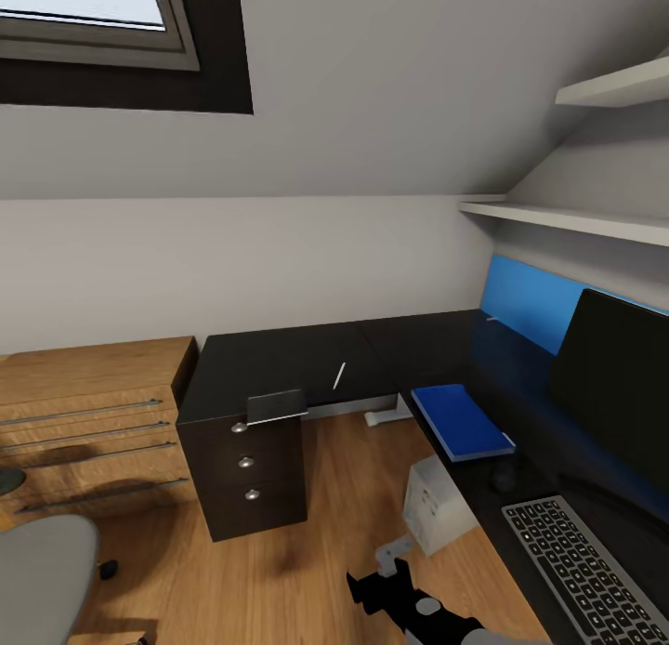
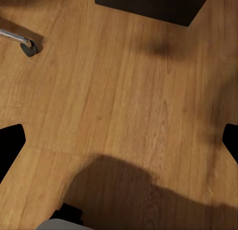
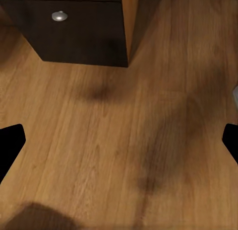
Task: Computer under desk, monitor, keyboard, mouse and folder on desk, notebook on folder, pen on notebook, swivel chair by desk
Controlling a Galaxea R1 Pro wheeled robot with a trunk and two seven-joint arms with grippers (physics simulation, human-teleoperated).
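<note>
The black L-shaped desk [image 1: 279, 357] fills the corner of the bedroom. On it lie the blue folder [image 1: 462, 422], the pale pen [image 1: 339, 375] and the grey notebook [image 1: 277, 407], which sits at the front edge above the drawers. The monitor [image 1: 613, 394] stands at the right, with the keyboard [image 1: 590, 571] in front of it. A dark mouse [image 1: 505, 479] is faintly visible between folder and keyboard. The computer [image 1: 439, 515] stands under the desk. The swivel chair [image 1: 42, 571] seat is at the lower left. My left gripper [image 2: 119, 145] and right gripper [image 3: 119, 145] are open over bare floor.
A low wooden chest of drawers stands left of the black drawer unit [image 1: 246, 464]. A chair castor [image 2: 29, 47] rests on the floor near the left gripper. White wall shelves [image 1: 567, 219] hang above the desk's right wing. A skylight [image 1: 93, 22] is at the upper left.
</note>
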